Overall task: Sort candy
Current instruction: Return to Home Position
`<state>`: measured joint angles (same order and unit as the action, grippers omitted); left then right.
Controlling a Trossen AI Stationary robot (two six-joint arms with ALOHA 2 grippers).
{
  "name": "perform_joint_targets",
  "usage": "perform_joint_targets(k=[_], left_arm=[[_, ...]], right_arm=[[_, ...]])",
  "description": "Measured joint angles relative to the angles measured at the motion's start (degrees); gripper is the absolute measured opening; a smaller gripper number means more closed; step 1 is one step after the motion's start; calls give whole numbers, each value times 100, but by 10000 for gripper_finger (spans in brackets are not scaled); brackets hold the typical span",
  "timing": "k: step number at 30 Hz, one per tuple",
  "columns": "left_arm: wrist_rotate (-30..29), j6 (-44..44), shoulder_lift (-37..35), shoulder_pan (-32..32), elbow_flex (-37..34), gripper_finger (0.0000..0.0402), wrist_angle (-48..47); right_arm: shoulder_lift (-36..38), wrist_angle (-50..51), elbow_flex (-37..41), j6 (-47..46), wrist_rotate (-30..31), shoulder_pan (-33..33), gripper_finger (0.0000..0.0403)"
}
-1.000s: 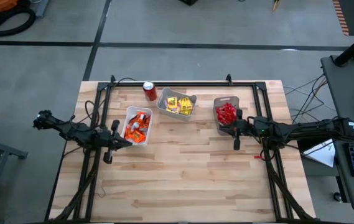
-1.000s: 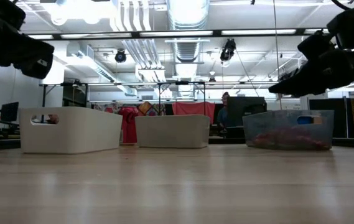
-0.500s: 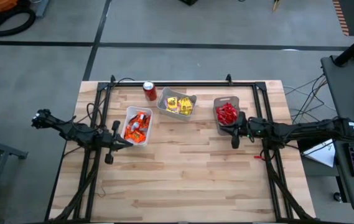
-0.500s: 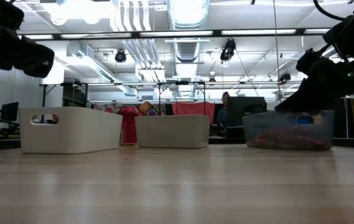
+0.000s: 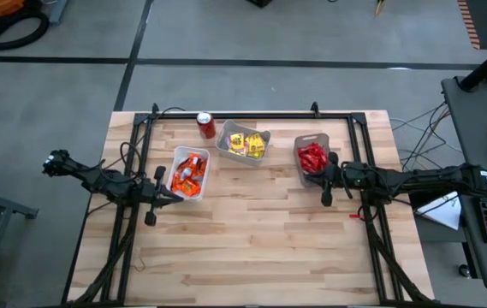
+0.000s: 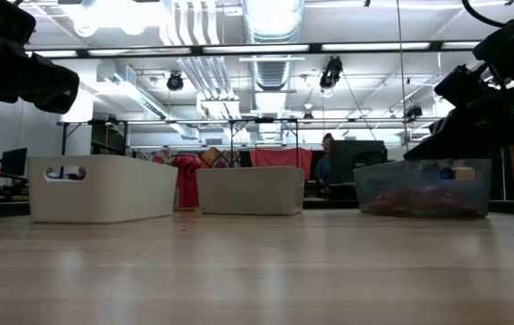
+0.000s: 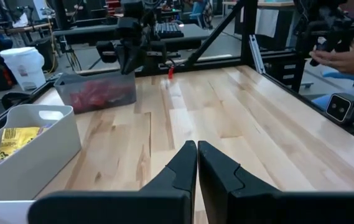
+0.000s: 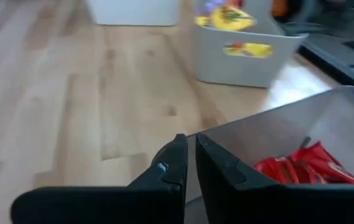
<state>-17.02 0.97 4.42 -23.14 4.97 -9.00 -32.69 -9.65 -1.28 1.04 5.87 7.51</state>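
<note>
The candy lies sorted in three bins: orange sweets in a white bin (image 5: 189, 173), yellow sweets in a second white bin (image 5: 243, 142), and red sweets (image 8: 301, 165) in a clear bin (image 5: 311, 158). My left gripper (image 5: 175, 198) hovers shut above the table, just near-left of the orange bin, with its fingers (image 7: 196, 144) pointing across the table. My right gripper (image 8: 191, 142) is shut and tipped down at the clear bin's near right corner (image 5: 318, 180). In the low view it hangs over that bin (image 6: 422, 188). My right gripper's shut fingertips (image 8: 180, 146) stand at the near corner of the clear bin's rim (image 8: 226, 134), slanting down from the table's right. I cannot tell whether they touch the rim. My left gripper touches nothing.
A red soda can (image 5: 206, 125) stands at the far edge beside the yellow bin. Bare wooden tabletop (image 5: 252, 239) fills the near half. A black frame (image 5: 252, 114) runs along the table's edges. A person's hands (image 7: 351, 56) show beyond the table's near side.
My right gripper has tipped down and sunk toward the clear bin's near corner, then eased up slightly. It stayed shut. My left arm has kept still.
</note>
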Motion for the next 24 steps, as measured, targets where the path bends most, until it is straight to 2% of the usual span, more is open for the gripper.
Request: perform_joint_targets(k=[6,12,16,17,19,21,24], left_arm=[[0,0,-1,0,1,0,-7],[0,0,1,0,1,0,-1],[0,0,3,0,1,0,-3],[0,0,3,0,1,0,-6],[1,0,3,0,1,0,-2],[2,0,0,0,1,0,-3],[1,-1,10,-1,1,0,-1]], right_arm=[[219,75,2,-192,-26,-14,27],[1261,338,52,-365,12,-115,27],[2005,538,55,-2278,25,-455,27],[2202,501,55,-2475,104,-554,27],[2654,482,57,-2257,158,-781,27],[3070,480,57,-1631,100,-1048,27],[3263,299,60,-53,-116,-1347,27]])
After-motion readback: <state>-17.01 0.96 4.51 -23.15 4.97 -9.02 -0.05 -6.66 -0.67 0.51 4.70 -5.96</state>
